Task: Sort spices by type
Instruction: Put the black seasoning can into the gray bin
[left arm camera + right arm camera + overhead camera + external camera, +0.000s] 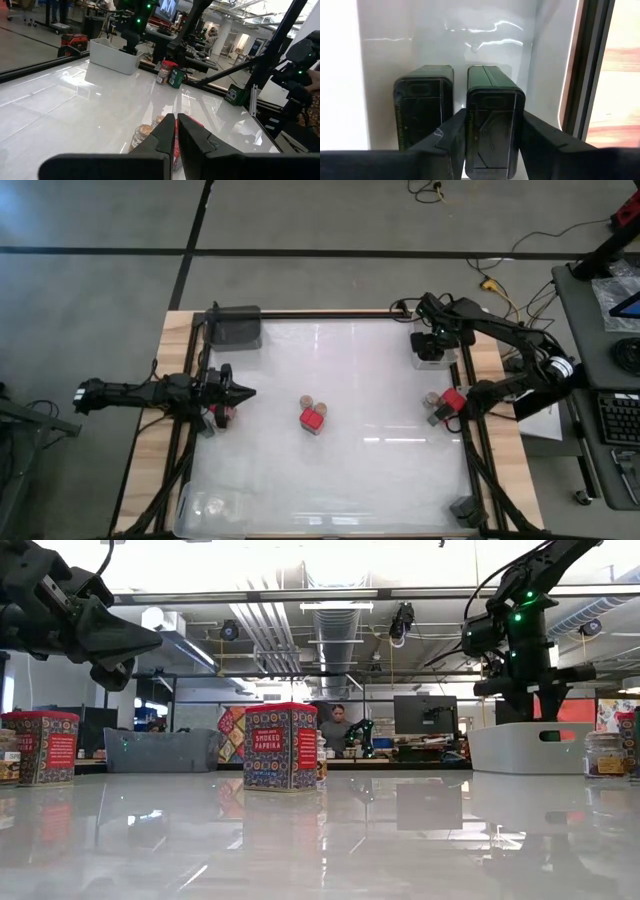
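Right wrist view: black tin (495, 127) between right hand (492, 142) fingers.

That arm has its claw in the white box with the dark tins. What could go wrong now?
The right gripper straddles one dark tin in the white bin, close beside a second tin. If it pulls away crooked, it might drag its tin along or nudge the neighbour.

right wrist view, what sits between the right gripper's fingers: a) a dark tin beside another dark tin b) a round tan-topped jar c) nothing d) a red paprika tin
a: the right gripper straddles a dark tin, with a second dark tin standing alongside it in the white bin.
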Robot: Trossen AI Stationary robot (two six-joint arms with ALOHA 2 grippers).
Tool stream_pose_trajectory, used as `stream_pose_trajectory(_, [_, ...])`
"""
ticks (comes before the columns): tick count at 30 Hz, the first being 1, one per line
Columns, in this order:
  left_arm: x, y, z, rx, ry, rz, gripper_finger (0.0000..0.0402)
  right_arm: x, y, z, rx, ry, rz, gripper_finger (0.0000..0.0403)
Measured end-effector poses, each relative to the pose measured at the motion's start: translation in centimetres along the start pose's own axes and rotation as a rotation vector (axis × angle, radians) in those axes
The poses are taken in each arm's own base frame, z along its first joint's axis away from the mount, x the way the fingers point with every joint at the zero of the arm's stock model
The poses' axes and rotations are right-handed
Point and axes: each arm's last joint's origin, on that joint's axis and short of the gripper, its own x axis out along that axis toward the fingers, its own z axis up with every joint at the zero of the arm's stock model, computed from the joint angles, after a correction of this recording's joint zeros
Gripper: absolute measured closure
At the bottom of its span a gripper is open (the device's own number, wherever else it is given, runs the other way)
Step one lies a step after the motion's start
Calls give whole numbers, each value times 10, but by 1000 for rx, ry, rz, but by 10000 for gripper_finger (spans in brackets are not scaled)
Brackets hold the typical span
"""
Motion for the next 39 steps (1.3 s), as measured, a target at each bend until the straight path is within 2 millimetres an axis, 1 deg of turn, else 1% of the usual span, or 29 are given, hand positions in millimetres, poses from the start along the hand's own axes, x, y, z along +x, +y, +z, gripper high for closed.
stream_pose_trajectory(9, [0, 0, 0, 0, 0, 0, 398, 0, 0, 0, -7, -1, 0, 222])
stream_pose_trajectory(16, [0, 0, 0, 0, 0, 0, 398, -2, 0, 1, -10, -6, 3, 220])
stream_pose_trajectory(22, [0, 0, 0, 0, 0, 0, 398, -20, -1, 6, -14, -49, 30, 221])
stream_pose_trajectory(27, [0, 0, 0, 0, 0, 0, 398, -36, -6, 4, -13, -54, 12, 216])
stream_pose_trajectory(30, [0, 0, 0, 0, 0, 0, 398, -39, -11, -2, 5, -52, -48, 221])
stream_pose_trajectory(34, [0, 0, 0, 0, 0, 0, 398, -36, -18, -6, 5, -58, -177, 238])
stream_pose_trajectory(39, [0, 0, 0, 0, 0, 0, 398, -27, -17, -8, 2, -67, -182, 265])
